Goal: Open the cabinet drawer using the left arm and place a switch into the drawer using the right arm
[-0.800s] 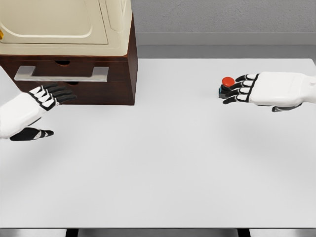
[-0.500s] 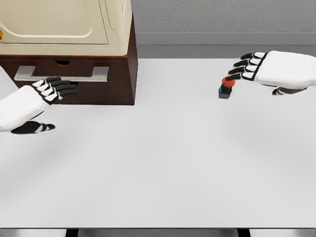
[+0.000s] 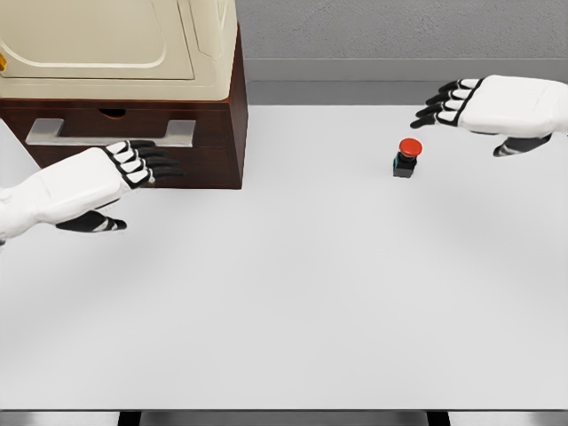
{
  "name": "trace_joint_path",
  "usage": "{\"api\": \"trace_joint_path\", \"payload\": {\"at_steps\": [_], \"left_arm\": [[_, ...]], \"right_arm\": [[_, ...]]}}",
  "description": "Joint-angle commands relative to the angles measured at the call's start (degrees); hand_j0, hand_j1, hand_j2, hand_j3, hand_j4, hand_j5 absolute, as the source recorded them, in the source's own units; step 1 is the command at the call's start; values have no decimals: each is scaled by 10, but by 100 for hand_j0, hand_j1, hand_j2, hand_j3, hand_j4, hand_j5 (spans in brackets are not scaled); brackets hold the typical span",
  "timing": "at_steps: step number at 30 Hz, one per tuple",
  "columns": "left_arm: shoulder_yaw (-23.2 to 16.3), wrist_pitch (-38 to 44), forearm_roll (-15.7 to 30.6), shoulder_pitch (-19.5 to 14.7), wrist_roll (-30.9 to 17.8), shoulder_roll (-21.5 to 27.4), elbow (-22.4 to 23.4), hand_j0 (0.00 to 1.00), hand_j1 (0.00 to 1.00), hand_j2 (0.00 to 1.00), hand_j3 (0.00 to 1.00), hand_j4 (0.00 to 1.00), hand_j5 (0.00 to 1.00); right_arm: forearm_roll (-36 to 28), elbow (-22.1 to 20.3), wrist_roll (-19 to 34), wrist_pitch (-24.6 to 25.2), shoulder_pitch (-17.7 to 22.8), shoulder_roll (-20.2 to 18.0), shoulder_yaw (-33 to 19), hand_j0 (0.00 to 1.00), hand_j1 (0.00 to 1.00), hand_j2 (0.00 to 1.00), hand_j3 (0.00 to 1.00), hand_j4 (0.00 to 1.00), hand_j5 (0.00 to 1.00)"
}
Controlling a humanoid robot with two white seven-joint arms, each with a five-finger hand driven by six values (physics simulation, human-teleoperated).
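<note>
The left hand (image 3: 106,177) reached in from the lower left with its fingers (image 3: 146,160) extended and slightly spread, holding nothing; its thumb hung below the palm. The fingertips lay just under the grey drawer handle (image 3: 111,132), in front of the dark wood face of the cabinet drawer (image 3: 133,124), and whether they touched the wood could not be told. The drawer stood closed, flush in the brown cabinet (image 3: 238,115), which carried a cream-coloured appliance (image 3: 115,44) above the hand. Far off to the right of that hand, the right hand (image 3: 493,106) hovered near the far edge of the white table (image 3: 293,293), palm down, fingers straight and loosely spread, gripping nothing, thumb tucked beneath. The switch (image 3: 407,157), a small dark block with a red round button on top, stood upright on the table below and a little to the left of the right hand's fingertips, apart from them, with bare table between it and the cabinet.
</note>
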Motion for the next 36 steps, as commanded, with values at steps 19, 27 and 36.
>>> {"api": "trace_joint_path", "payload": {"at_steps": [19,27,36], "left_arm": [[-70,103,56,-69,-28,-10,52,100,100,100,100,100,100],[-70,104,56,-73,-28,-22,75,100,100,100,100,100,100],[-78,104,56,-85,-28,-38,101,100,100,100,100,100,100]], "right_arm": [[53,205,1,1,-39,146,67,100,100,100,100,100,100],[66,244,1,1,-47,165,73,100,100,100,100,100,100],[82,301,1,1,-63,197,98,100,100,100,100,100,100]]}}
